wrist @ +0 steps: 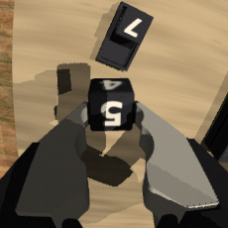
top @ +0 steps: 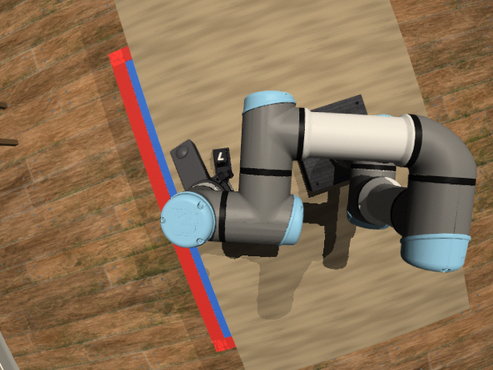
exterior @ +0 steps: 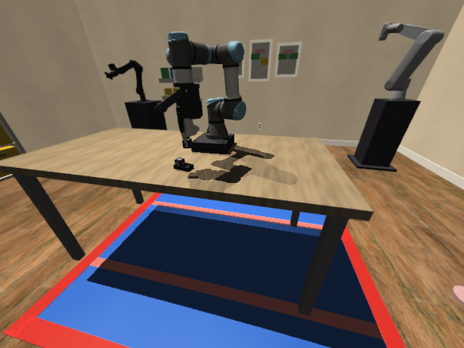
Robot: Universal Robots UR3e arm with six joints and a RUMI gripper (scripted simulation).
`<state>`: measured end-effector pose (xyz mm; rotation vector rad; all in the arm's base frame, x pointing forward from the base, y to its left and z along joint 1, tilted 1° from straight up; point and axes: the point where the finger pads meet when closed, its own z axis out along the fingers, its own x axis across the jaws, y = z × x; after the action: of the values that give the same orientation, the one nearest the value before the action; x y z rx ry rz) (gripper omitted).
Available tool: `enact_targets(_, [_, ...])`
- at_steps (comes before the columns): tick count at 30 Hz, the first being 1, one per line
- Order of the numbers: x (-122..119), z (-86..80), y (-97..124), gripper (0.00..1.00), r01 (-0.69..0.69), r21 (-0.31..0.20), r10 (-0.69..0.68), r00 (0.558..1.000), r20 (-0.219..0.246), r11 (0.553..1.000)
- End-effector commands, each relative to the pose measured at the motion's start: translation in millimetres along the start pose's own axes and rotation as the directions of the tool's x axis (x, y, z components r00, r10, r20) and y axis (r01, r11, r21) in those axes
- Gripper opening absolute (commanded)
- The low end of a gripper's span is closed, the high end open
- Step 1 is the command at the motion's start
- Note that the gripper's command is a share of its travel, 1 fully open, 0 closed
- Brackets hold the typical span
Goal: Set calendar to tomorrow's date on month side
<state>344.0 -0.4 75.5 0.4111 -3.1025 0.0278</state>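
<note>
My gripper [wrist: 110,103] is shut on a black digit cube [wrist: 112,105] and holds it well above the table. The cube's face toward the wrist camera reads 5, upside down in that view; the face beyond it reads 4. The black calendar tray [wrist: 122,37] lies on the table farther on, tilted in the wrist view. It holds the other cube, whose top face reads 7 [wrist: 132,27]; the slot beside it is empty. In the overhead view that cube [top: 221,156] shows beside the wrist. In the side view the tray [exterior: 184,166] sits below and left of the raised gripper [exterior: 186,143].
The arm's black base plate [exterior: 212,144] stands on the table behind the tray. The table's near edge [top: 160,160] runs close to the tray, over a red and blue floor mat [exterior: 211,271]. Other robot arms on pedestals [exterior: 384,132] stand off the table.
</note>
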Motion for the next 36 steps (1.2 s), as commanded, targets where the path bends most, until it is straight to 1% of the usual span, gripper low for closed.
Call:
enact_targets(1, [-5, 0.5, 5, 0.11, 0.159, -0.002, -0.159, 0.987, 0.006, 0.987])
enact_targets(5, [-7, 1.0, 10, 0.11, 0.25, -0.002, -0.25, 0.968, 0.006, 0.968])
enact_targets(8, [-7, 1.1, 11, 0.11, 0.259, -0.002, -0.259, 0.966, 0.006, 0.966])
enact_targets(10, [-10, 1.5, 15, 0.11, 0.337, -0.001, -0.337, 0.941, 0.006, 0.941])
enact_targets(12, [-10, 1.7, 17, 0.11, 0.359, -0.001, -0.359, 0.933, 0.006, 0.933])
enact_targets(14, [-11, 2.0, 19, 0.11, 0.405, -0.001, -0.405, 0.914, 0.006, 0.914])
enact_targets(15, [-11, 2.0, 20, 0.11, 0.407, -0.001, -0.407, 0.913, 0.006, 0.913])
enact_targets(16, [-12, 2.2, 22, 0.11, 0.441, 0.0, -0.441, 0.898, 0.006, 0.898])
enact_targets(20, [-14, 2.6, 26, 0.11, 0.5, 0.0, -0.5, 0.866, 0.006, 0.866])
enact_targets(22, [-15, 2.9, 28, 0.11, 0.543, 0.0, -0.543, 0.84, 0.006, 0.84])
enact_targets(25, [-15, 2.9, 28, 0.11, 0.543, 0.0, -0.543, 0.839, 0.006, 0.839])
enact_targets(27, [-17, 3.4, 34, 0.11, 0.617, 0.001, -0.617, 0.787, 0.006, 0.787])
enact_targets(28, [-17, 3.4, 34, 0.11, 0.623, 0.001, -0.623, 0.782, 0.006, 0.782])
enact_targets(30, [-18, 3.7, 37, 0.11, 0.656, 0.001, -0.656, 0.754, 0.006, 0.754])
enact_targets(31, [-18, 3.8, 37, 0.11, 0.659, 0.001, -0.659, 0.752, 0.006, 0.752])
enact_targets(32, [-19, 4.0, 39, 0.11, 0.686, 0.001, -0.686, 0.728, 0.006, 0.728])
enact_targets(33, [-19, 4.0, 40, 0.11, 0.693, 0.001, -0.693, 0.721, 0.006, 0.721])
enact_targets(36, [-20, 4.4, 44, 0.11, 0.74, 0.002, -0.74, 0.673, 0.006, 0.673])
